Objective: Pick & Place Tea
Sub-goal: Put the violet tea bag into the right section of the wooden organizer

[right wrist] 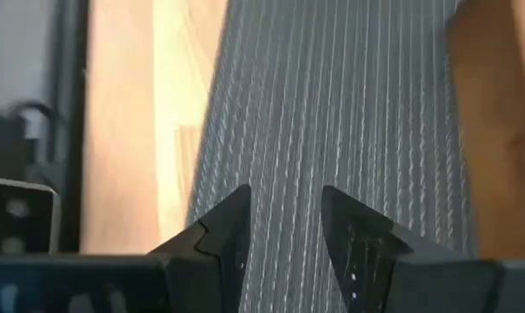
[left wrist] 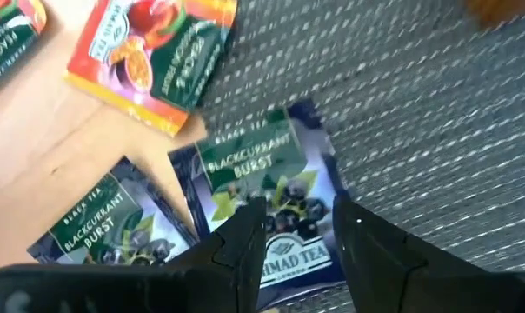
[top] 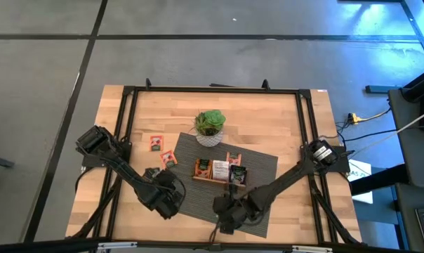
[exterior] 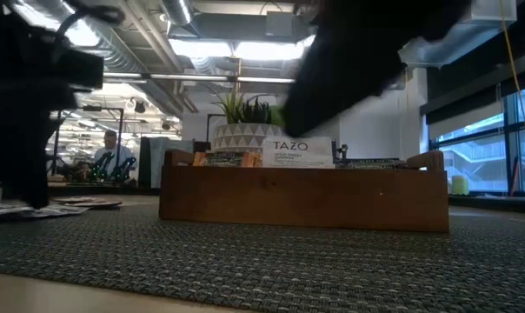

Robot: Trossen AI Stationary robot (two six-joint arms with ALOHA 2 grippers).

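Loose tea sachets lie flat at the mat's left edge. A dark "Blackcurrant Burst" sachet rests partly on the grey mat; a second dark one and an orange-red one lie on the bare wood. My left gripper stands open just above the first dark sachet, one finger over each side of its lower half. My right gripper is open over bare mat near the table's front edge. The wooden tray holds several sachets standing on edge, a white one among them.
A potted plant stands behind the tray at the mat's far edge. Two orange-red sachets lie on the wood left of the mat. A black frame runs around the table. A person sits in the room beyond.
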